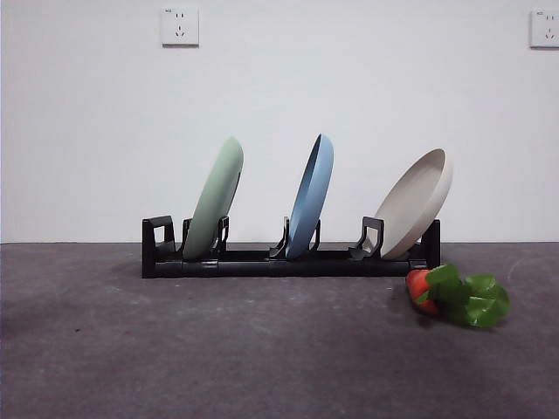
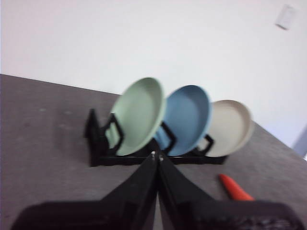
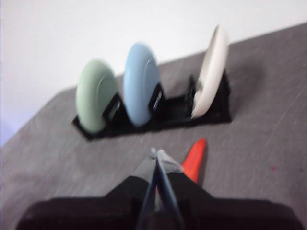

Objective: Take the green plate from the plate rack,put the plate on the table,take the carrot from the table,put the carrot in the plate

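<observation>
The green plate [image 1: 215, 202] stands on edge in the left slot of the black plate rack [image 1: 262, 260]; it also shows in the left wrist view [image 2: 139, 115] and right wrist view [image 3: 96, 95]. The carrot [image 1: 458, 295] lies on the dark grey table [image 1: 218, 349] in front of the rack's right end, orange body [image 2: 235, 188] [image 3: 194, 158] and green leaves. My left gripper [image 2: 157, 155] is shut and empty, back from the rack. My right gripper [image 3: 156, 154] is shut and empty, back from the carrot. Neither arm shows in the front view.
A blue plate [image 1: 312, 195] stands in the middle slot and a beige plate [image 1: 417, 202] leans in the right slot. A white wall with two sockets [image 1: 180, 26] rises behind the table.
</observation>
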Action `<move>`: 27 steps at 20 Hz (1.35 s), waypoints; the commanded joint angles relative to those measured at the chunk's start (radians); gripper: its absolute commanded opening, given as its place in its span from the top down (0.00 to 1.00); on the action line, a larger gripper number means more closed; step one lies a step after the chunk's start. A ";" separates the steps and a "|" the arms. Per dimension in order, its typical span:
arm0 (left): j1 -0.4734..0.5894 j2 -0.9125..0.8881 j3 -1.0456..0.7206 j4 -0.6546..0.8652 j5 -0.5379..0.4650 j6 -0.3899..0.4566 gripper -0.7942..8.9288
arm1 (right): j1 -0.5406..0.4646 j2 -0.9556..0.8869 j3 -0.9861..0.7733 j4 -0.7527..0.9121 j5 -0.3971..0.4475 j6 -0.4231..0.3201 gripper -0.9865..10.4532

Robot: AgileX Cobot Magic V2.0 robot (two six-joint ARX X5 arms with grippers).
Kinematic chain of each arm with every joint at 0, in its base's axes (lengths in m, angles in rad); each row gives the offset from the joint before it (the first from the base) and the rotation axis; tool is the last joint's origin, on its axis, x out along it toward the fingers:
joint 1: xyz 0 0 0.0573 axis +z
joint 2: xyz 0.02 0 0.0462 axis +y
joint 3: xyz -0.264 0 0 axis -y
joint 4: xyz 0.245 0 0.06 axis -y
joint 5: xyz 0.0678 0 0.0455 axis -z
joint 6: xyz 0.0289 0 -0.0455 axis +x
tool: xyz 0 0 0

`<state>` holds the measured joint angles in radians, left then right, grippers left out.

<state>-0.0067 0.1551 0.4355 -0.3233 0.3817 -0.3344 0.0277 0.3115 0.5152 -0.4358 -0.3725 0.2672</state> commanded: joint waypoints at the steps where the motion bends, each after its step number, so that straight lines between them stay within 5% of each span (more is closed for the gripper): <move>1: 0.002 0.063 0.076 -0.049 0.072 0.026 0.92 | 0.002 0.097 0.124 -0.121 -0.023 -0.121 0.92; 7: 0.002 0.225 0.227 -0.209 0.192 0.117 0.92 | 0.019 0.332 0.383 -0.415 -0.023 -0.272 0.92; 14: 0.002 0.408 0.417 -0.475 0.300 0.243 0.92 | 0.061 0.564 0.580 -0.715 -0.022 -0.369 0.92; 18: 0.001 0.479 0.498 -0.653 0.299 0.341 0.92 | 0.094 0.607 0.584 -0.778 -0.019 -0.374 0.92; 22: 0.001 0.484 0.503 -0.678 0.301 0.343 0.91 | 0.099 0.605 0.584 -0.776 -0.020 -0.370 0.89; 23: 0.001 0.484 0.503 -0.685 0.303 0.343 0.84 | 0.099 0.605 0.584 -0.775 -0.021 -0.367 0.79; 25: 0.001 0.484 0.503 -0.704 0.305 0.342 0.51 | 0.099 0.605 0.584 -0.774 -0.021 -0.343 0.45; 26: 0.001 0.484 0.503 -0.710 0.306 0.341 0.38 | 0.099 0.605 0.584 -0.774 -0.022 -0.343 0.34; 27: 0.001 0.484 0.503 -0.711 0.306 0.341 0.36 | 0.099 0.605 0.584 -0.774 -0.023 -0.343 0.34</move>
<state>-0.0067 0.6415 0.9352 -1.0355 0.6815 -0.0074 0.1249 0.9184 1.0973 -1.2133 -0.3927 -0.0849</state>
